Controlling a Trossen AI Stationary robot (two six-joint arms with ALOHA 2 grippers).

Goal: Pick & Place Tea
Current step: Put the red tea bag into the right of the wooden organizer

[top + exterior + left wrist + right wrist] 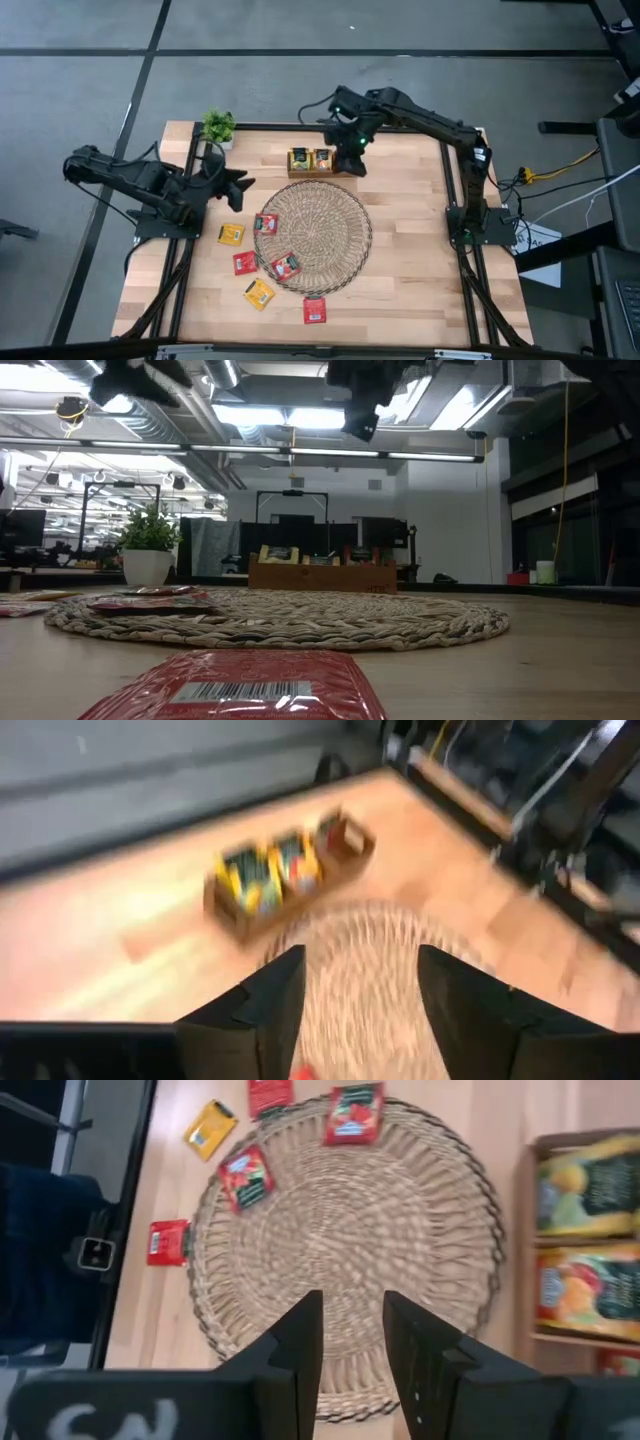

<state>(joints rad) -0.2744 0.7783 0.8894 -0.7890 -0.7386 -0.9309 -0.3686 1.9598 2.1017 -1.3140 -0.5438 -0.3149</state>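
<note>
Several small tea sachets lie flat near the round wicker mat (315,238): two red ones on the mat (266,224) (286,266), and yellow (231,234), red (245,262), yellow (259,293) and red (314,310) ones on the table. More tea sits in the wooden box (311,161). My left gripper (240,190) hovers open above the table at the mat's left side, empty (355,1010). My right gripper (353,162) hangs by the box's right end, over the mat's far rim, its fingers a narrow gap apart with nothing between them (352,1340).
A small potted plant (218,127) stands at the table's far left corner. The wooden box (320,575) sits just beyond the mat (280,615). One red sachet (240,685) lies close to the near edge. Bare wood lies right of the mat.
</note>
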